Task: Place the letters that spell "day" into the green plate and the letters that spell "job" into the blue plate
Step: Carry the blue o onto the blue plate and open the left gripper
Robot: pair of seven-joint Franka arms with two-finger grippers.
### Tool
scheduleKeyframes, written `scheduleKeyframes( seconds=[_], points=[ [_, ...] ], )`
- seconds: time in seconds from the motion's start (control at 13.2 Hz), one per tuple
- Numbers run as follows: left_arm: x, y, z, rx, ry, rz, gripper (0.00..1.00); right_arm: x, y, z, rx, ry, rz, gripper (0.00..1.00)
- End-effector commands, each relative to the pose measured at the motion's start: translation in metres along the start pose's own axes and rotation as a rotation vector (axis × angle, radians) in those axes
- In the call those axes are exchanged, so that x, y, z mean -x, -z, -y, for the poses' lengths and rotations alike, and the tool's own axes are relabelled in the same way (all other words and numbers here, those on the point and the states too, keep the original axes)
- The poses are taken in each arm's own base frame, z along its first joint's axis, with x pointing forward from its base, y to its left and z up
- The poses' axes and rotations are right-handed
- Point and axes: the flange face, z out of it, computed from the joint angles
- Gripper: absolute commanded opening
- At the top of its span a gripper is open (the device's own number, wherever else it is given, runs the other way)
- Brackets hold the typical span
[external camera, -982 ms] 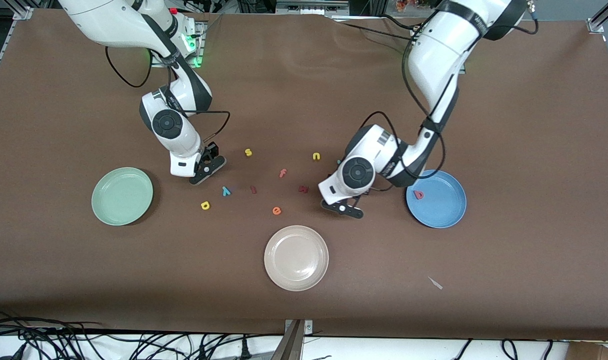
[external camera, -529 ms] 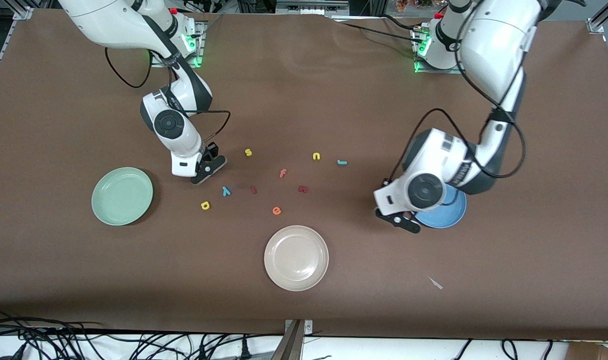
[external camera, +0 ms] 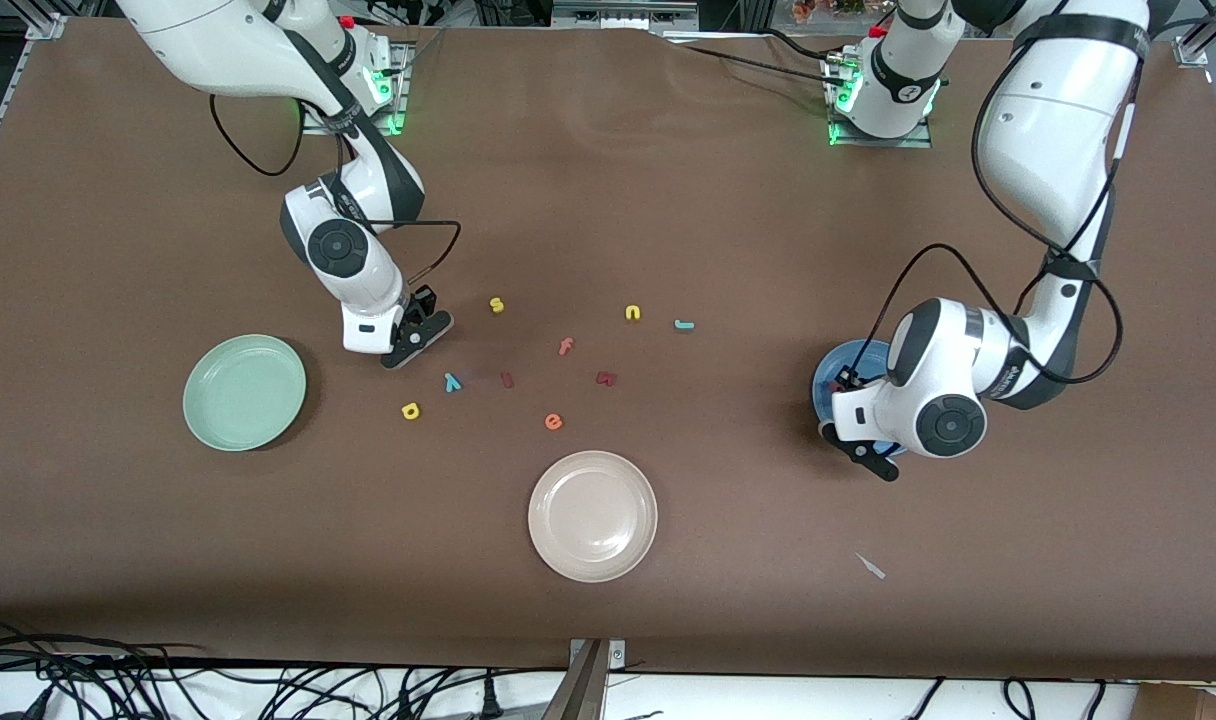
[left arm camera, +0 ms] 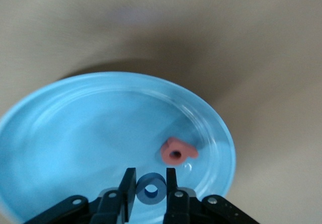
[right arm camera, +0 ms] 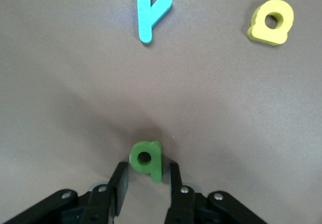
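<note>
Left gripper hangs over the blue plate, jaws pinching the blue "o"; let it go low, beside the pinkish "b" already lying there; the teal "j" waits on the table. Right gripper sits low at the table, jaws narrowed around the green "d" but not visibly touching; close squarely before you lift. Your green plate holds nothing; the teal "y" and yellow "a" lie nearby.
</note>
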Motion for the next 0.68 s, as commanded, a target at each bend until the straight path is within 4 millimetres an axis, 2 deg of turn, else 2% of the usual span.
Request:
scheduleKeyframes(
  seconds=[0.0,0.23,0.3,0.38,0.6],
  points=[
    [0.003,0.007,-0.004,-0.025,-0.023,-0.01,1.0,0.001,-0.01,0.003,0.001,0.02,-0.009,0.31],
    [0.007,0.047,-0.02,-0.04,-0.022,-0.044,1.0,0.001,-0.013,0.004,-0.002,0.019,-0.006,0.3],
    [0.004,0.057,-0.035,-0.04,-0.005,-0.058,1.0,0.001,-0.013,0.004,-0.002,0.019,-0.007,0.28],
    [-0.001,0.057,-0.053,-0.029,0.057,-0.058,1.0,0.001,-0.013,0.004,-0.002,0.019,-0.007,0.28],
    [-0.022,0.059,-0.135,0.015,0.385,-0.065,1.0,0.001,-0.013,0.004,-0.002,0.019,-0.006,0.23]
  ],
)
